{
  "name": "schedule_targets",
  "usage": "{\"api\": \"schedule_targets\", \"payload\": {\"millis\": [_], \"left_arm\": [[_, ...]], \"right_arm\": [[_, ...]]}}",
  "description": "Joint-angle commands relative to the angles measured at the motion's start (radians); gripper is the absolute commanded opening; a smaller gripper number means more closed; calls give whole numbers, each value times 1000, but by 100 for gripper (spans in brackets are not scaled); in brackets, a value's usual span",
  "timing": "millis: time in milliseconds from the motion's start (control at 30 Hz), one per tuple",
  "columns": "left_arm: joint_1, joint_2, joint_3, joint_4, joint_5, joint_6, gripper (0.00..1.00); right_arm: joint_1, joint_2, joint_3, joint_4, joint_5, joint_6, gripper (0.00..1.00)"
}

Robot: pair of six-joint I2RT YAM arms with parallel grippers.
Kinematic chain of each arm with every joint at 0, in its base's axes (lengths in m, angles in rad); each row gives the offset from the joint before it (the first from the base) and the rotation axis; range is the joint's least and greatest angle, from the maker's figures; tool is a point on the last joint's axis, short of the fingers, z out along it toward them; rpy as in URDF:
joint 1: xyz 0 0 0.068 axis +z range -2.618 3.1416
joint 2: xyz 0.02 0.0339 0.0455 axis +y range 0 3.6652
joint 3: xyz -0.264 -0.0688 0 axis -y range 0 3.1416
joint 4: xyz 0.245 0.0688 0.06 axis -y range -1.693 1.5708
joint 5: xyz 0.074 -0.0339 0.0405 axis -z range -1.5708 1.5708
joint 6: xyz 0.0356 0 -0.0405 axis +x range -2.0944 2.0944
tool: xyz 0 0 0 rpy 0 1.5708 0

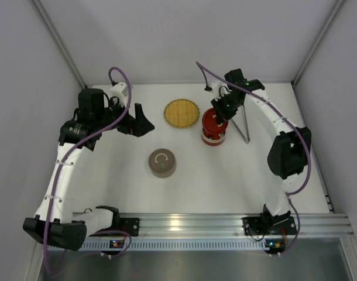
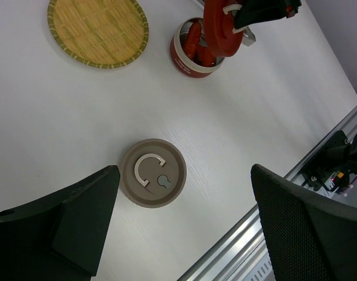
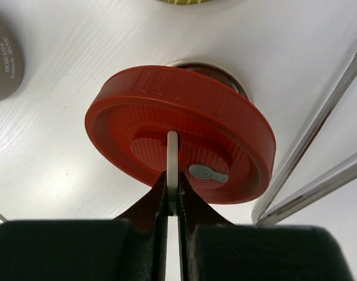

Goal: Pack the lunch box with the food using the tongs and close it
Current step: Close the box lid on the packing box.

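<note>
The lunch box, a round red tin (image 1: 213, 139) (image 2: 189, 61), stands open right of the middle, with elongated red food (image 2: 194, 37) showing inside it. My right gripper (image 1: 223, 109) (image 3: 172, 186) is shut on the white loop handle (image 3: 172, 153) of the tin's red lid (image 3: 179, 139) (image 2: 218, 30) and holds the lid tilted just above the tin. The silver tongs (image 1: 244, 125) (image 3: 316, 157) lie on the table to the right of the tin. My left gripper (image 1: 138, 120) (image 2: 184, 225) hangs open and empty at the back left, above a brown tin.
A round brown tin (image 1: 162, 162) (image 2: 153, 172) with its lid on sits mid-table. A yellow woven plate (image 1: 181, 113) (image 2: 98, 30) lies behind it, left of the red tin. An aluminium rail (image 1: 225, 223) runs along the near edge. White walls enclose the table.
</note>
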Motion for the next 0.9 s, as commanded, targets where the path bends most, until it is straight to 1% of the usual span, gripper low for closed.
{"api": "schedule_targets", "payload": {"millis": [0, 133, 333, 567, 867], "left_arm": [[2, -36, -24, 2, -30, 29, 98], [2, -51, -41, 4, -38, 34, 98], [2, -65, -65, 18, -35, 32, 98], [2, -64, -88, 42, -18, 20, 98], [2, -67, -91, 41, -14, 19, 98]], "right_arm": [[-8, 73, 125, -63, 21, 15, 0], [-8, 196, 222, -107, 28, 10, 0], [-9, 290, 309, -161, 58, -8, 0], [-9, 336, 309, -180, 63, -21, 0], [-9, 334, 289, -128, 32, 2, 4]]}}
